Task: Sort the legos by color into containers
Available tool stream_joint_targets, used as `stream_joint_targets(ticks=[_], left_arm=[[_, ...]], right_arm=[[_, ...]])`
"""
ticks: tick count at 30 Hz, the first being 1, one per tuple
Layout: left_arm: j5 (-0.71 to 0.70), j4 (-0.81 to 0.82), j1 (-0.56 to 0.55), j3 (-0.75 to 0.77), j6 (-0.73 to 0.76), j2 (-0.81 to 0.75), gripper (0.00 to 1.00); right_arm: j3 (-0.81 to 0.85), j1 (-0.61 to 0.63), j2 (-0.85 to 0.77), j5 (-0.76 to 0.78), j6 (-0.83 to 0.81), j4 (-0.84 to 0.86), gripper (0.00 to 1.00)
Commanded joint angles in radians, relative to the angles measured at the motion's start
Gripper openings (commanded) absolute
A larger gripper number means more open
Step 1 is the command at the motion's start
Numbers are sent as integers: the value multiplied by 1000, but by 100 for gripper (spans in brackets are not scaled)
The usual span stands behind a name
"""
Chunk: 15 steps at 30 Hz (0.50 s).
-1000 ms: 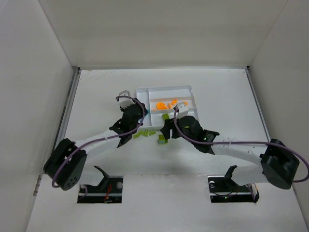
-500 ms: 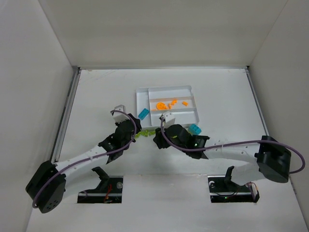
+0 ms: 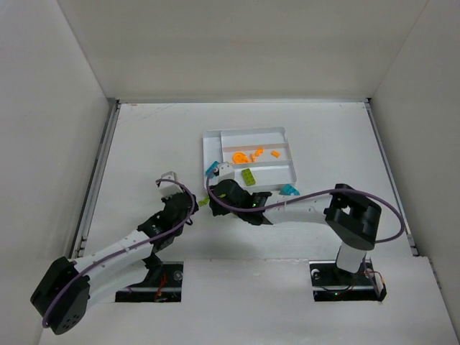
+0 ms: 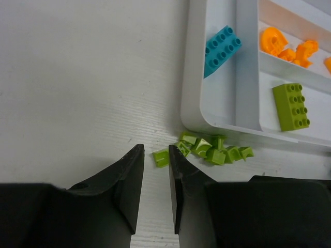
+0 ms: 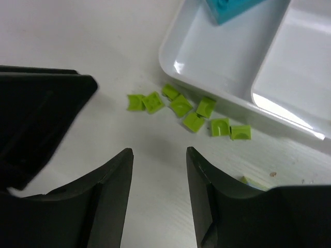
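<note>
Lime legos [image 5: 181, 105] mid-frame on worktop [image 5: 77, 31]: likely light, slippery; pinch flat sides. Left pincer [image 4: 154, 191] narrow, right pincer [image 5: 158, 196] wider, both empty.

The place is a robotics lab test cell. A bare white table [image 3: 323, 144] is boxed in on three sides by plain white panel walls [image 3: 237, 50]. The left arm [image 3: 122, 248] and right arm [image 3: 302, 208] are bolted at its near edge, trailing purple cables [image 3: 397, 214], and wiring shows in cut-outs [image 3: 154, 277] at their bases.
</note>
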Motion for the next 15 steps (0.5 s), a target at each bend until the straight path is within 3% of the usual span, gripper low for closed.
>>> stream_joint_targets(ticks=[1,7,15], left_arm=[[6,-21,25,-25,-52,-34,24],[83,21,74,-56,-33,-43,33],[155,45,103,-78,-18,-47,39]], right_arm=[[59,1,35,40,100,-46,52],[92,-14,128,72,175,-72,53],[132,-34,194,150,208,-82,47]])
